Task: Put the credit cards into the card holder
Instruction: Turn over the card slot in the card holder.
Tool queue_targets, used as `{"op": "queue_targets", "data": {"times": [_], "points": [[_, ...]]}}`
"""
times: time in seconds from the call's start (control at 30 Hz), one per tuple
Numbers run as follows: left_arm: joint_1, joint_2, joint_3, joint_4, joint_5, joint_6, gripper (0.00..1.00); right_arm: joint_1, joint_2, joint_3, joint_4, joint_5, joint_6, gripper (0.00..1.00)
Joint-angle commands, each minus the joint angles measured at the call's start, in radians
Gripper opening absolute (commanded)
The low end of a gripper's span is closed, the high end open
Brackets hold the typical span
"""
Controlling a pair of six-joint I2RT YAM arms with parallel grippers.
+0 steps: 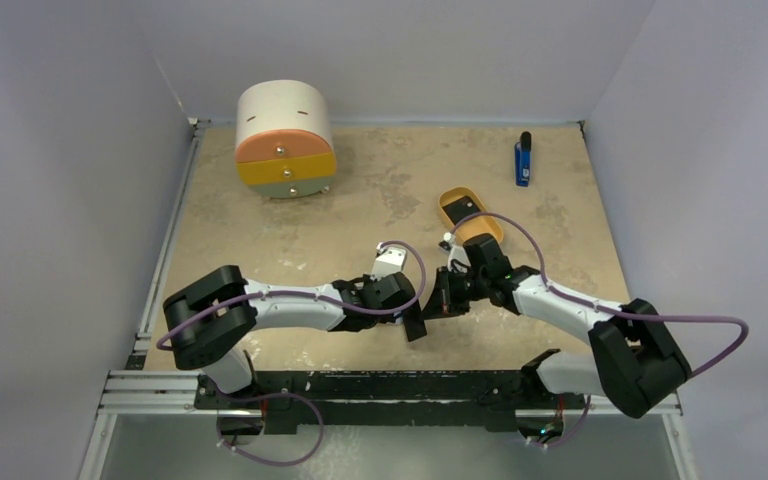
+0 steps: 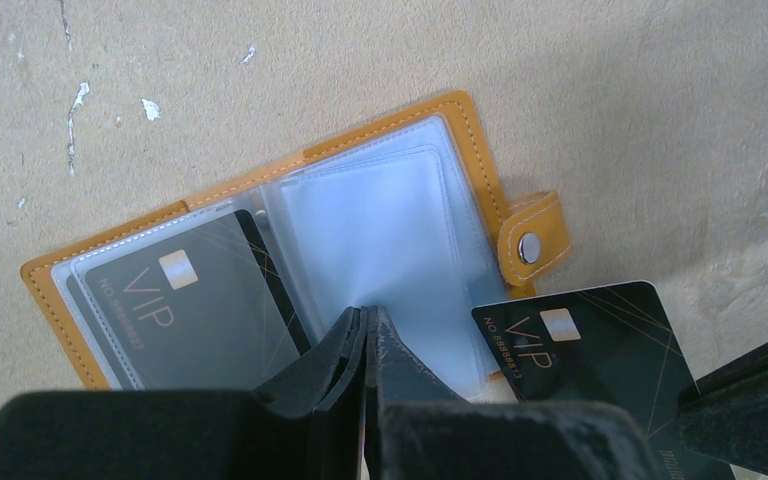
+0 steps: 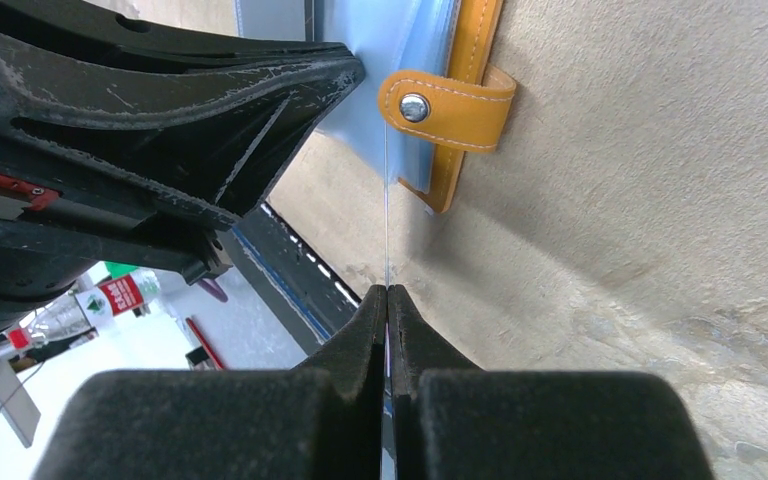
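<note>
Text on card 1 [image 2: 185, 300], in left sleeve of holder [image 2: 470, 130]: "VIP", then "NO 8888…", later digits illegible. On card 2 [image 2: 590, 350], beside snap tab [image 2: 532, 235]: "VIP", "NO 8888…", later digits unclear. Right wrist view: red label [image 3: 120, 295], print too small to read.

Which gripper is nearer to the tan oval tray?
Right. The right gripper, pinching a credit card, is just on the near side of the tray; the left gripper, shut at the card holder, lies further left.
</note>
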Motion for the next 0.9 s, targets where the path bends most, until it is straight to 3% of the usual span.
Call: {"op": "queue_targets", "data": {"times": [0.0,0.87], "points": [[-0.004,-0.022,-0.014,-0.025,0.001,-0.008,0.00,0.005,-0.001,0.036,0.005,-0.013,-0.002,0.00],[-0.004,-0.042,-0.023,-0.019,0.006,-0.017,0.00,0.018,0.091,0.023,0.103,-0.057,0.022,0.00]]}}
